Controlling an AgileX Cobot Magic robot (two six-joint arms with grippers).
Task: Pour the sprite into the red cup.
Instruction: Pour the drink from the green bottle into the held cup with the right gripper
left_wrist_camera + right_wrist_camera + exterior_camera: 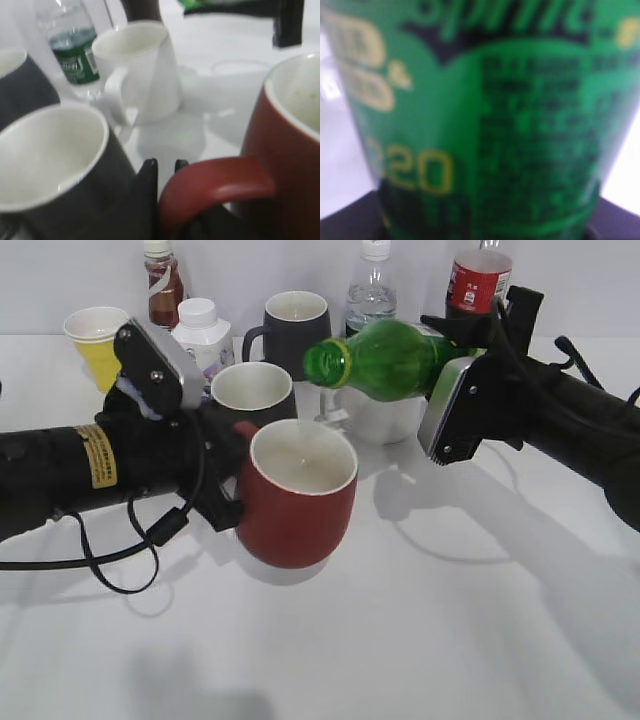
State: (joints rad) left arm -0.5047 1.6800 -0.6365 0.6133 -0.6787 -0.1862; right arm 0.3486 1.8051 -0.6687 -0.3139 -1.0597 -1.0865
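The red cup (296,500) is held off the table by its handle (210,187) in my left gripper (167,167), which is shut on it. Its cream inside faces up. My right gripper (462,365) is shut on the sprite (395,358), a green bottle tipped on its side, open mouth (325,362) pointing left just above the cup's far rim. No cap shows on it. The sprite's green-and-yellow label (485,125) fills the right wrist view and the jaws show at both lower corners.
Behind the cup stand a black mug (252,390), a second black mug (290,325), a white mug (380,420), a white pill bottle (203,335), a yellow paper cup (97,340), a water bottle (372,290), a cola bottle (478,278) and a brown sauce bottle (163,282).
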